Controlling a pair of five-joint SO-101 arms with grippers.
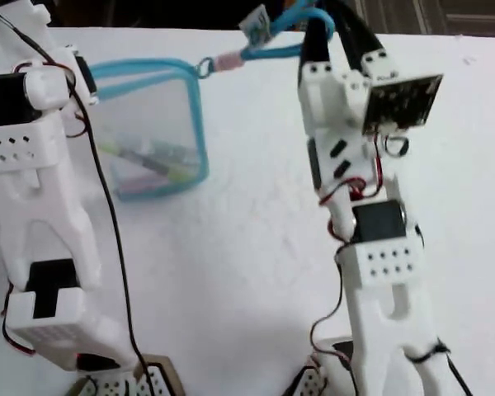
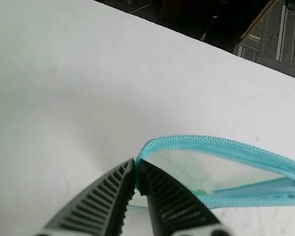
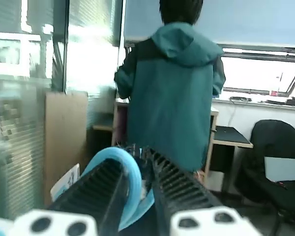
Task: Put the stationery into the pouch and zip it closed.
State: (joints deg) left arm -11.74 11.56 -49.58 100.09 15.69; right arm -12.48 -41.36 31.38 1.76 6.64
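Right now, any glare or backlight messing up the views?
High view: table evenly bright, no glare; stationery shows through the pouch. Left wrist view: flat light, left hand on the pouch rim well lit. Right wrist view: backlit by blown-out windows; right hand and strap darker against them.

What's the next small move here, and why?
Probably the right claw should draw the strap toward the left claw: the stationery is in the pouch, its mouth looks open, and the left claw pins its far corner.

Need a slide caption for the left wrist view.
Left gripper pinches the corner of the teal zip pouch on the white table.
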